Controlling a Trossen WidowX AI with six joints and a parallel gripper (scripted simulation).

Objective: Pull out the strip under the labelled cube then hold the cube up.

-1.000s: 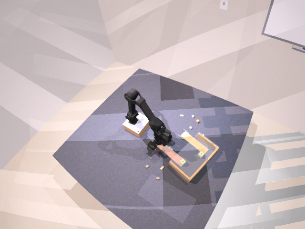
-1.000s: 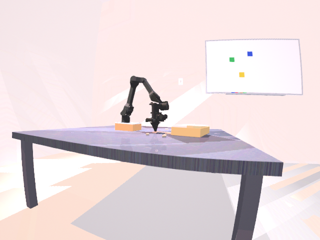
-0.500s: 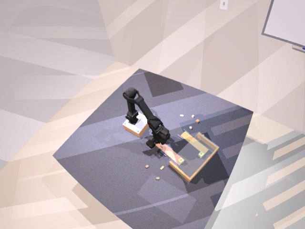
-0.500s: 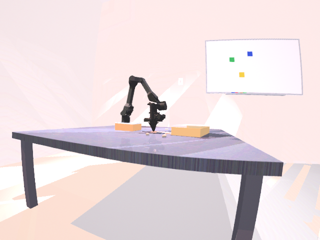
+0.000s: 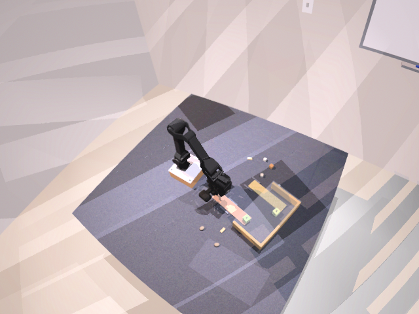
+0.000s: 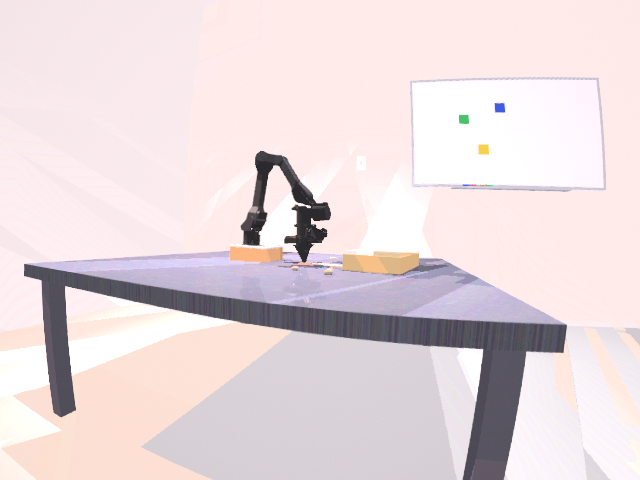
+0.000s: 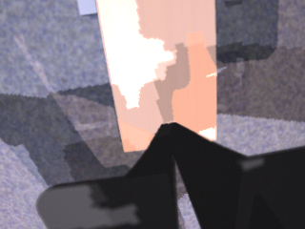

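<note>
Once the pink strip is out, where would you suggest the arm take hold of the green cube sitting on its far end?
Probably from straight above, across two opposite side faces of the green cube. It sits flat on the pink strip, right beside the tray wall, so a sideways approach looks crowded. The gripper, now shut and pressing the strip's near end, must open first.

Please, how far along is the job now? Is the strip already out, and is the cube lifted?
Done: the pink strip lies mostly outside the tray. In hand: the shut gripper presses on its near end; its green cube sits at the tray's open edge. Left: finish the pull, then grasp and lift the cube.
</note>
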